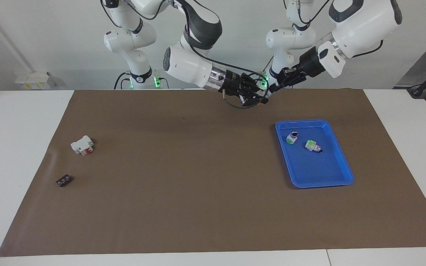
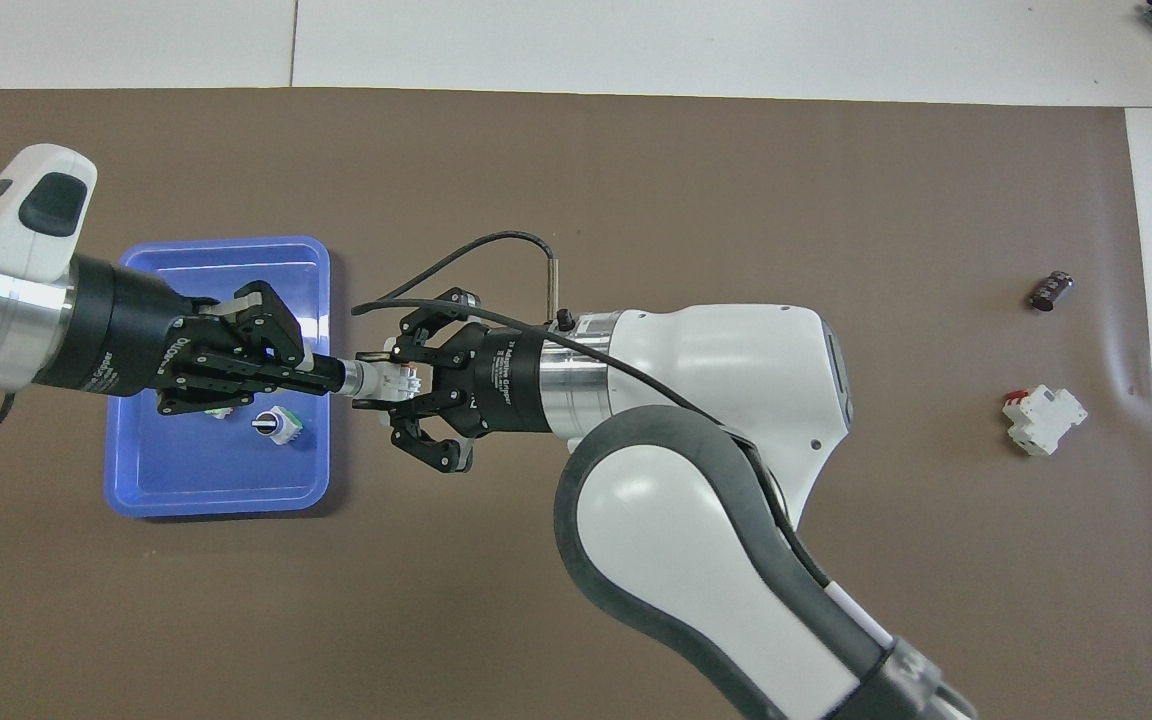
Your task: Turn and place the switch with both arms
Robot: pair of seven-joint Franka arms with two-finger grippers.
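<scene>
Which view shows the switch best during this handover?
The overhead view: the switch lies in full sight, gripped at both ends by the left end effector and the right end effector. In the facing view only a small pale part shows.

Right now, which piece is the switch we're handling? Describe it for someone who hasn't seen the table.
Find the blue tray, then look above its edge where both arms meet. The switch is held in the air between the left tool and right tool. Unlike the green-marked pieces lying in the tray, it looks pale.
</scene>
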